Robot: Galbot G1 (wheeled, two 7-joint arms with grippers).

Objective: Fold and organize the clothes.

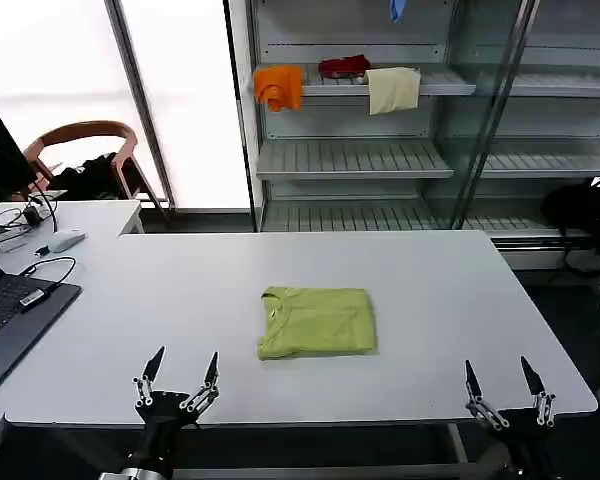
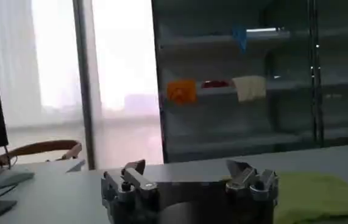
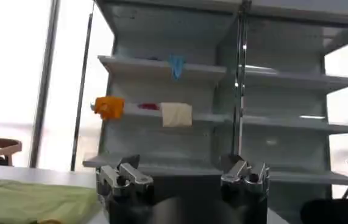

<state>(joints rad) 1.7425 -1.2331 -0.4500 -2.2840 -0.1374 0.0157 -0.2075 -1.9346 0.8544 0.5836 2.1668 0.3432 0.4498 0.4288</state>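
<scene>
Our left gripper (image 1: 184, 374) hangs at the near edge of the white table (image 1: 450, 290), its two fingers spread wide and holding nothing; from its own wrist camera we see the same empty spread (image 2: 189, 176). Moving rightward, the lime yellow-green short-sleeved T-shirt of thin soft fabric (image 1: 315, 321) lies near the middle of the table as a compact, roughly square packet, ribbed round collar toward our left, sleeves tucked out of sight. Our right gripper (image 1: 500, 379) waits at the near edge too, fingers apart and empty (image 3: 183, 176), well clear of the shirt. We judge the folding done; what may remain is tidying or placing the packet.
</scene>
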